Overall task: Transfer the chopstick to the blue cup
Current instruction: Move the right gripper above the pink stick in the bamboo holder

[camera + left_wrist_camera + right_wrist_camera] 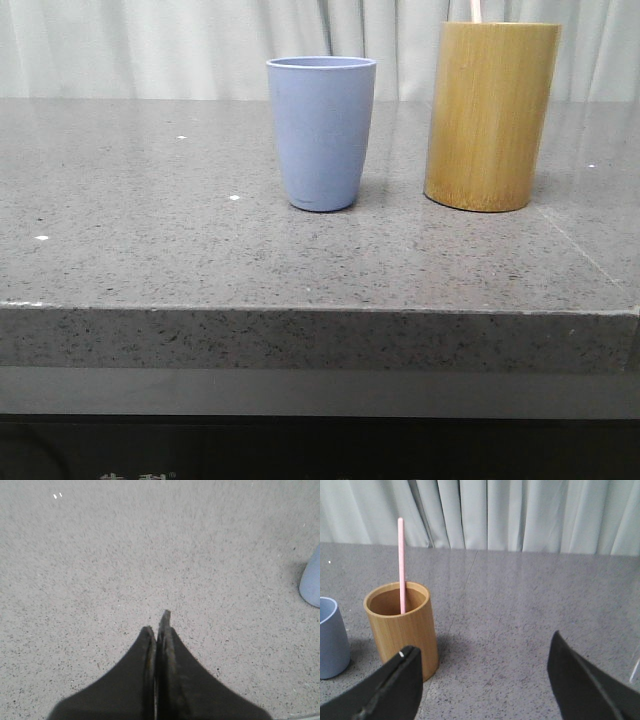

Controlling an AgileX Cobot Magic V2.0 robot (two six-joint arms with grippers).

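Observation:
The blue cup (321, 133) stands upright mid-table, with a bamboo cylinder (491, 116) to its right. A pale pink chopstick (400, 565) stands inside the bamboo cylinder (402, 626); its tip (476, 10) pokes above the rim in the front view. My right gripper (484, 652) is open with nothing between its fingers, low over the table to the right of the cylinder. The cup (331, 639) sits left of the cylinder there. My left gripper (159, 622) is shut on nothing above bare table, the cup's base (311, 582) off to one side.
The grey speckled stone table (150, 200) has a front edge (300, 310) near the camera. A white curtain (150, 45) hangs behind it. There is open tabletop left of the cup and right of the cylinder.

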